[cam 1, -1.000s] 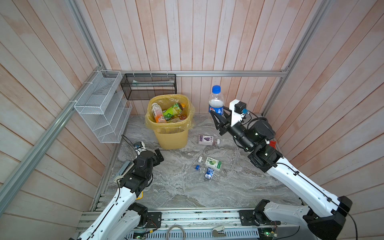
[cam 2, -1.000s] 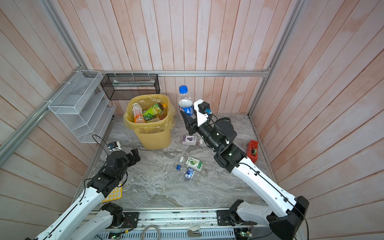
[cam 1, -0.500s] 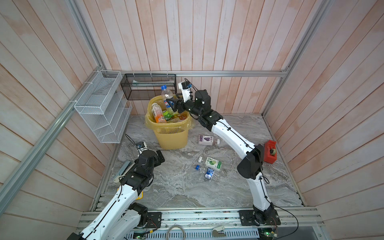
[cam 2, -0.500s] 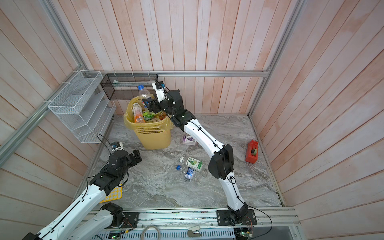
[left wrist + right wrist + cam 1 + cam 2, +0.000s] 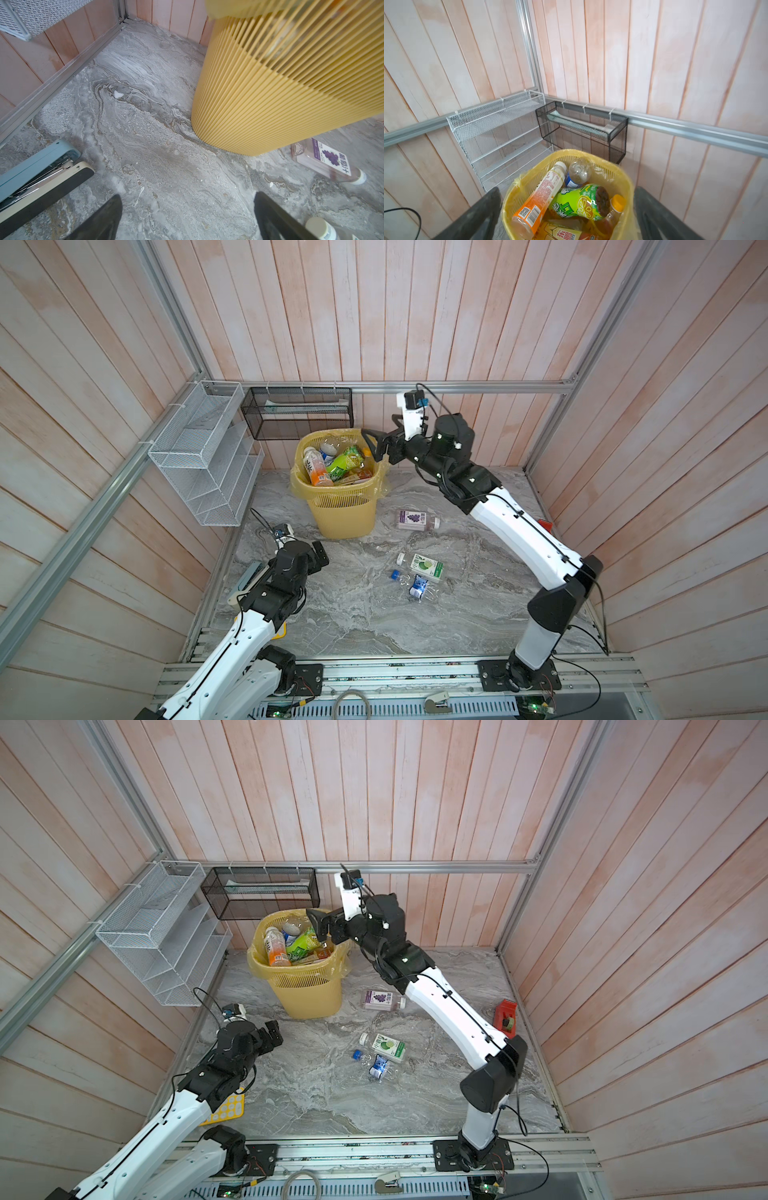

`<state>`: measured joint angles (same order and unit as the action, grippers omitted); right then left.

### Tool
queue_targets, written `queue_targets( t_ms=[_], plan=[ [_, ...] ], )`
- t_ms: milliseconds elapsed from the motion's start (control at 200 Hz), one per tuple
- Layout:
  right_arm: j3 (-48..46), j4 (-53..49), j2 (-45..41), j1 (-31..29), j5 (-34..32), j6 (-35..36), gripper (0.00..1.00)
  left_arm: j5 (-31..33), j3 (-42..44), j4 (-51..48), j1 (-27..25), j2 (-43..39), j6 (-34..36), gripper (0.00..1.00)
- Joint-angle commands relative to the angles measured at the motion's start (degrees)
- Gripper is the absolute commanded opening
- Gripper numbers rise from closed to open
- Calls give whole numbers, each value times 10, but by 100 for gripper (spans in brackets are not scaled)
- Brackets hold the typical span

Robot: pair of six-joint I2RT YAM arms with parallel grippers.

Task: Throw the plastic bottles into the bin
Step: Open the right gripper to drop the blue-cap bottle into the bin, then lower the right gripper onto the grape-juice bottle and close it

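Drawn back from over the bin (image 5: 345, 510), the right pincer (image 5: 372, 444) now hangs wide open and empty at its rim. The left pincer (image 5: 187, 196) gapes too (low, beside the bin's wall). The dropped blue-labelled bottle (image 5: 576, 175) lies inside among others; the grape bottle (image 5: 415, 519), lime bottle (image 5: 426, 567) and crushed bottle (image 5: 417, 587) lie on the worktop (image 5: 374, 630).

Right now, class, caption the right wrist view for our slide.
Open right claw frames the yellow bin, piled with plastic bottles.

Pink wd walls (image 5: 374, 323), gry marble flr (image 5: 353, 626)
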<state>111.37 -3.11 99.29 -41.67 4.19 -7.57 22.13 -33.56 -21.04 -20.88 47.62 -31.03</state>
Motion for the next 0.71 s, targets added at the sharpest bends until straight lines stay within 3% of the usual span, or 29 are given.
queue_targets(
  t_ms=[0,290,485,700],
  plan=[
    [-77,10,-34,15,-55,24,100,2,-9,2,3,3,11,100],
    [-381,38,-204,99,-78,-31,100,-2,-6,22,3,-8,29,100],
    [-528,23,-241,173,-45,-82,100,-19,-6,37,-2,-2,32,100],
    [-546,-23,-170,198,-36,23,100,-9,-7,41,-32,15,32,100]
  ],
)
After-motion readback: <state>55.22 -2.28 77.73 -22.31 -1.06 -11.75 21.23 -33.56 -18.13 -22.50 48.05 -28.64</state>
